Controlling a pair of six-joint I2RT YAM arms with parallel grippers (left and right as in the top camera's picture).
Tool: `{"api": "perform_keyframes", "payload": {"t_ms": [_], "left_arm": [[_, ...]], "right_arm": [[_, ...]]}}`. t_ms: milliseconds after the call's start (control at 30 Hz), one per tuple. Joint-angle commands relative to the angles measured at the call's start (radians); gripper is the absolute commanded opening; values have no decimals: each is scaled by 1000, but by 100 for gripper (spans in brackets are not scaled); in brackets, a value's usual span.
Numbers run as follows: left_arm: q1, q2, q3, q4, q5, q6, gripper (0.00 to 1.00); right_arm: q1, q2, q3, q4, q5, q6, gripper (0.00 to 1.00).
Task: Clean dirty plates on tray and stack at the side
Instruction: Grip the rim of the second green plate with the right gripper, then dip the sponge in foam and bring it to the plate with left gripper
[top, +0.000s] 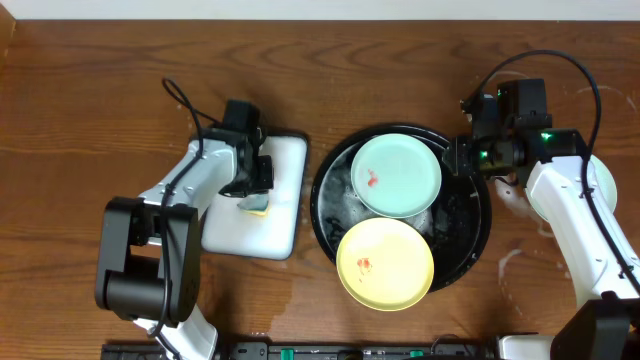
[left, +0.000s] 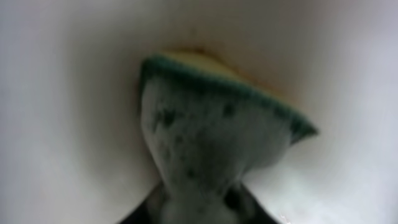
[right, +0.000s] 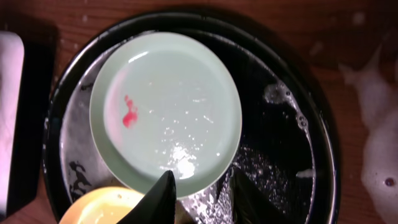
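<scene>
The black tray (top: 476, 238) holds a pale mint plate (top: 397, 175) with a red stain, and a pale yellow plate (top: 385, 263), also stained, at its front edge. In the right wrist view the mint plate (right: 166, 112) is wet and the tray (right: 317, 124) is foamy. My right gripper (top: 452, 158) (right: 204, 177) is open at the mint plate's right rim, one finger over the plate and one over the tray. My left gripper (top: 258, 190) (left: 199, 208) is down on the white dish, with the foamy green sponge (left: 211, 124) between its blurred fingers.
The white rectangular dish (top: 285, 160) lies left of the tray. A pale round plate (top: 603, 180) shows partly under my right arm at the far right. Foam and water streak the wood (top: 510, 262) right of the tray (right: 379, 143).
</scene>
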Motion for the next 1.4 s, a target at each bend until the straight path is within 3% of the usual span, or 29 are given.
{"api": "perform_keyframes", "payload": {"t_ms": [0, 133, 200, 233, 267, 400, 467, 533, 600, 700, 767, 1067, 1167, 1333, 1367], "left_arm": [[0, 5, -86, 104, 7, 6, 45], [0, 5, -112, 131, 7, 7, 46], [0, 2, -109, 128, 8, 7, 27], [0, -2, -103, 122, 8, 7, 11], [0, -5, -95, 113, 8, 7, 8], [0, -41, -35, 47, 8, 7, 8], [0, -72, -8, 11, 8, 7, 39], [0, -133, 3, -26, 8, 7, 59], [0, -169, 3, -51, 8, 7, 62], [0, -214, 3, -127, 8, 5, 61], [-1, -206, -10, -153, 8, -18, 50], [-1, -39, -122, 24, 12, -58, 30], [-1, 8, -122, 38, 11, -57, 9], [7, -9, -80, 4, 7, -53, 7], [9, -26, -44, -32, 7, -53, 17]], "right_arm": [[4, -5, 11, -6, 2, -19, 27], [4, -5, 11, -8, 2, -19, 27], [4, -5, 11, -10, 2, -19, 26], [4, -5, 11, -12, 2, -19, 26], [4, -5, 11, -14, 2, -19, 27], [4, -5, 11, -24, 2, -19, 26], [4, -5, 11, -28, 2, -19, 26], [4, -5, 11, -29, 2, -19, 25], [4, -5, 11, -29, 2, -19, 25], [4, -5, 11, -30, 2, -19, 26], [4, -5, 11, -31, 2, -19, 25], [5, -5, 11, -27, 2, -19, 26], [5, -5, 11, -28, 2, -19, 25], [5, -5, 11, -28, 2, -19, 25], [5, -5, 11, -31, 2, -19, 26]]}}
